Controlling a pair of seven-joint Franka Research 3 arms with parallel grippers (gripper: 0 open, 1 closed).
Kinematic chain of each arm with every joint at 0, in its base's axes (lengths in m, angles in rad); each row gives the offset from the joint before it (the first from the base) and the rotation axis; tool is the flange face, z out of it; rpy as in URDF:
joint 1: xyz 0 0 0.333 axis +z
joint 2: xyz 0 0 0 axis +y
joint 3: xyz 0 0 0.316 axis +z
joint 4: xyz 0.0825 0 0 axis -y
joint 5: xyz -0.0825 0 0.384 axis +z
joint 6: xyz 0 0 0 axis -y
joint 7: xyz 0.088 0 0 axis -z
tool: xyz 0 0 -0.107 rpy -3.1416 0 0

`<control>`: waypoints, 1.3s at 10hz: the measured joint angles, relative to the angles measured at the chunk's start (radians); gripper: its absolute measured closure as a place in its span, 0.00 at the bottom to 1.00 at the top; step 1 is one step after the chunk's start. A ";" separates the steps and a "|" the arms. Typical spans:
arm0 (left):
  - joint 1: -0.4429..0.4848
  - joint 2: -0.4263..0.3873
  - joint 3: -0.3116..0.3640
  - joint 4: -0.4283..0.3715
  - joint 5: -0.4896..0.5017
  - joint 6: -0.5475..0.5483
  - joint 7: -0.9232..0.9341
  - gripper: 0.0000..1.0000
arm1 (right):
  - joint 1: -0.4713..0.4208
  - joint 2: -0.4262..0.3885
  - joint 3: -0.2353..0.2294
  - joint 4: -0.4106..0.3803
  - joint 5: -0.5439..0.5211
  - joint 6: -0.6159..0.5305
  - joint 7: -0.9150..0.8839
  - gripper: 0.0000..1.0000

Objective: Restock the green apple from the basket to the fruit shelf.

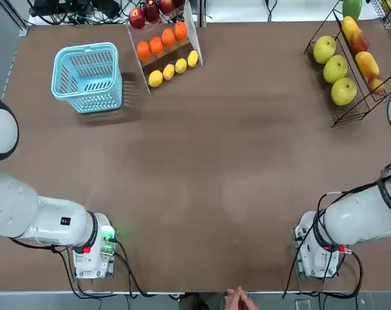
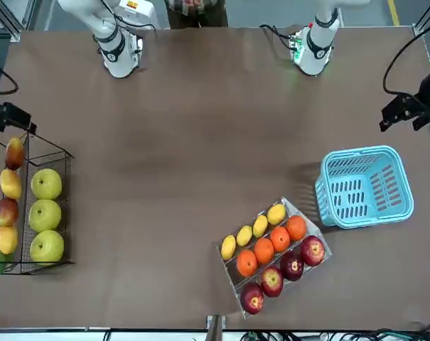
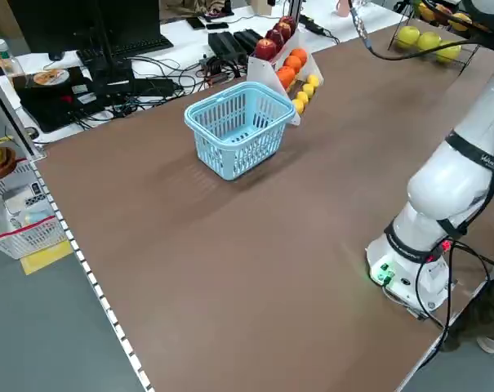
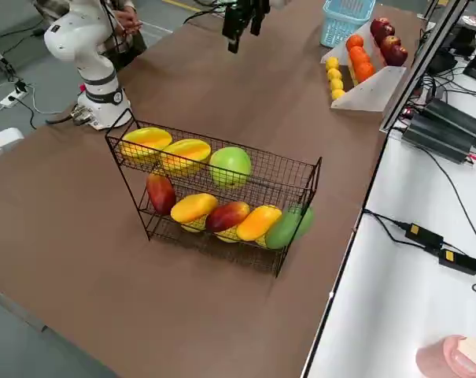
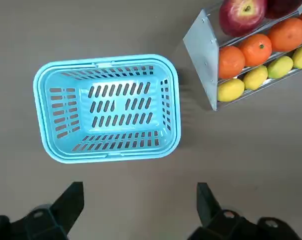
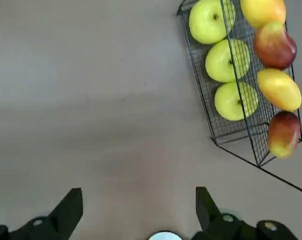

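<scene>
Green apples lie well beyond the right gripper, which hangs open at the table's near right — the left gripper, also open, at near left. Farther off: light-blue lattice basket, left; black wire rack holding the apples, right.

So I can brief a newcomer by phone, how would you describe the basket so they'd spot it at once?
On the brown table, look beside the clear stepped stand of red apples, oranges and lemons. The basket is light-blue plastic, rectangular with rounded corners and slotted walls. Unlike that stand and the black wire rack, it holds no fruit.
</scene>
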 joint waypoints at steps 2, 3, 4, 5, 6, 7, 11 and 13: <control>0.000 0.000 -0.001 0.000 -0.001 0.000 0.000 0.00 | -0.003 -0.003 -0.020 -0.019 -0.022 0.022 -0.061 0.00; -0.001 0.000 -0.001 0.000 -0.001 0.000 0.000 0.00 | -0.004 -0.006 -0.023 -0.032 -0.023 0.040 -0.071 0.00; -0.001 0.000 -0.002 0.000 -0.004 0.000 0.000 0.00 | -0.004 -0.010 -0.022 -0.054 -0.023 0.067 -0.072 0.00; -0.001 0.000 -0.002 0.000 -0.007 0.000 0.000 0.00 | -0.002 -0.013 -0.018 -0.077 -0.023 0.095 -0.072 0.00; -0.001 0.000 -0.002 0.000 -0.008 0.000 0.000 0.00 | 0.000 -0.017 -0.014 -0.102 -0.023 0.126 -0.072 0.00; -0.001 0.000 -0.002 0.000 -0.008 0.000 0.000 0.00 | 0.004 -0.020 -0.012 -0.134 -0.023 0.168 -0.072 0.00; -0.001 0.000 -0.002 0.000 -0.009 0.000 0.000 0.00 | 0.011 -0.032 0.005 -0.195 -0.023 0.236 -0.053 0.00; -0.001 0.000 -0.002 0.000 -0.009 0.000 0.000 0.00 | 0.021 -0.045 0.017 -0.184 -0.024 0.202 -0.023 0.00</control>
